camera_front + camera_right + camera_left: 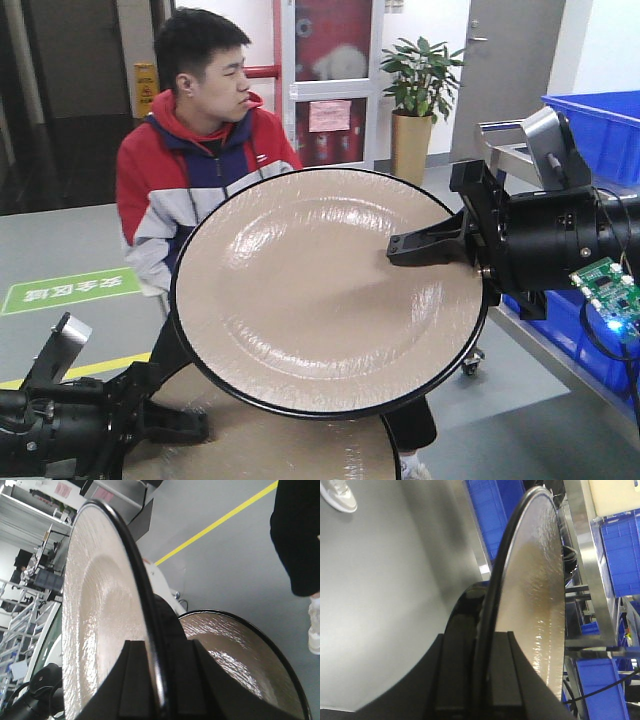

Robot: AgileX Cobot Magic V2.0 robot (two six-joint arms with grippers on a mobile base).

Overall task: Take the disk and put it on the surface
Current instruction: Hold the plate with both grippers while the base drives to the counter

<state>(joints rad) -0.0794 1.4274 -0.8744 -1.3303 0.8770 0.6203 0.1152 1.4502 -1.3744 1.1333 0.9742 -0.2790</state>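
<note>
A large beige disk [320,290] with a black rim hangs in the air, tilted up on edge. My right gripper [400,248] is shut on its right rim, one finger across its face. In the right wrist view that disk [100,605] runs edge-on between the shut jaws of my right gripper [160,647]. A second beige disk [270,445] lies lower, partly hidden behind the first. My left gripper [195,425] is shut on its left edge. In the left wrist view this second disk [535,580] is clamped edge-on by my left gripper [482,637]. The dark glossy surface is out of view.
A man in a red and blue jacket [205,150] sits right behind the disks. Blue crates [600,130] on a metal rack [505,135] stand at the right. A potted plant [418,80] is at the back. A yellow line [220,522] crosses the grey floor.
</note>
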